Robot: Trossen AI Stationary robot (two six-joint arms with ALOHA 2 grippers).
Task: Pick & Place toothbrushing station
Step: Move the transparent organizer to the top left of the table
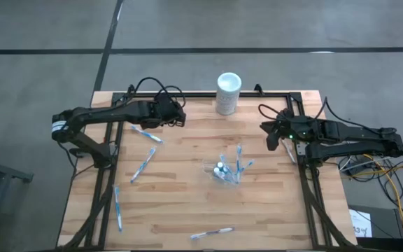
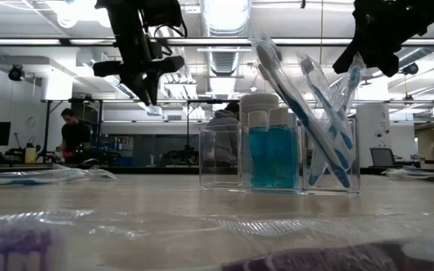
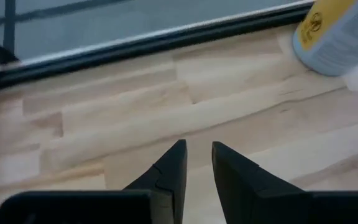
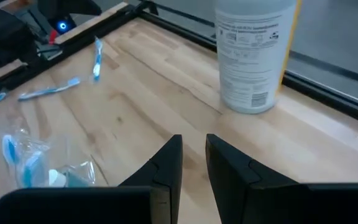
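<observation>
Both arms hovered empty, left gripper [image 1: 177, 116] and right gripper [image 1: 270, 131] fingers narrowly parted; next came fetching a loose toothbrush [image 1: 145, 134] for the cup [image 1: 227, 170] at mid-counter [image 1: 187, 203].

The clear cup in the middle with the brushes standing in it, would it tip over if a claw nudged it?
Probably. The cup looks thin and light, and its toothbrushes lean well above the rim, so a high push could topple it. A low push would more likely slide it across the smooth wood table.
</observation>
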